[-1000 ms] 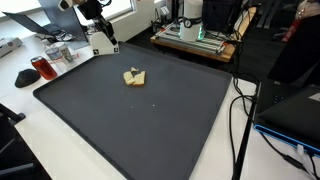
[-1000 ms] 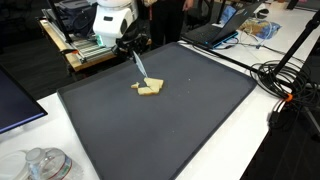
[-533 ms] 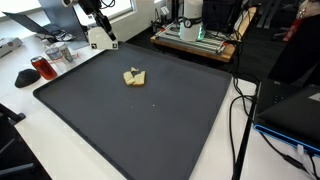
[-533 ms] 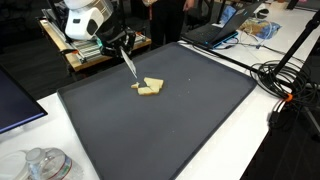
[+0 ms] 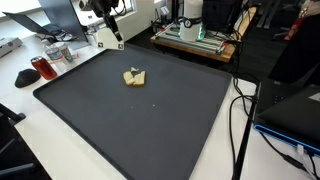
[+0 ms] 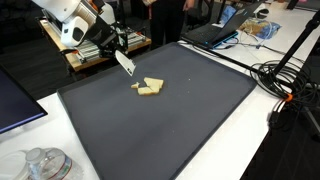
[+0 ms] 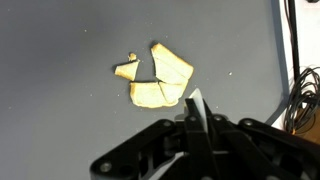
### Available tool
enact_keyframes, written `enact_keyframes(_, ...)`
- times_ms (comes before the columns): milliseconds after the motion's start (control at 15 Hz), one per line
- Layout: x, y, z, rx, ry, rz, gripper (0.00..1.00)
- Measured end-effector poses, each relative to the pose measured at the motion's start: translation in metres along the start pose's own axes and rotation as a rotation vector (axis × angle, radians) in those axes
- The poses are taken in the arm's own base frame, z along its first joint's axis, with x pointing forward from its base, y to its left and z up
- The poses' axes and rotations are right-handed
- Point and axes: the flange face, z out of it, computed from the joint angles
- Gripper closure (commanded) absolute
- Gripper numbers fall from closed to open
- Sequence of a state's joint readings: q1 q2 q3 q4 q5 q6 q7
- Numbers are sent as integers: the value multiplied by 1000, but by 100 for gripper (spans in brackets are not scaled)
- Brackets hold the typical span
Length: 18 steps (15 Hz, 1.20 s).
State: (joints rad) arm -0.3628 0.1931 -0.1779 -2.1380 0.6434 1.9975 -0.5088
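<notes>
My gripper [image 6: 115, 50], closed tight on a thin blade [image 6: 125, 64] by its top, leaves the tip free near yellow pieces [image 6: 148, 88]

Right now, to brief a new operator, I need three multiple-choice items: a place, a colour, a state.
1. Where do the small flat pieces lie? A on the dark mat; B inside a box; C between the jaws.
2. What colour are they? A red; B blue; C pale yellow.
3. How is the gripper? A wide open, empty; B shut on a thin pale tool; C pressed on the pieces.
Answers: A, an exterior view shows them on the mat; C, the wrist view shows them pale yellow; B, the tool is pinched in its jaws, clear of the pieces.
</notes>
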Motion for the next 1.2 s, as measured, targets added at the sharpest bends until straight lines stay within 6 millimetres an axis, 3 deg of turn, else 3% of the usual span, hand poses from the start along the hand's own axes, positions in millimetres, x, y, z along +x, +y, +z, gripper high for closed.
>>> enact_keyframes(467, -35, 26, 19, 3, 116, 55, 99)
enact_keyframes(1200, -72, 36, 39, -4, 279, 192, 99)
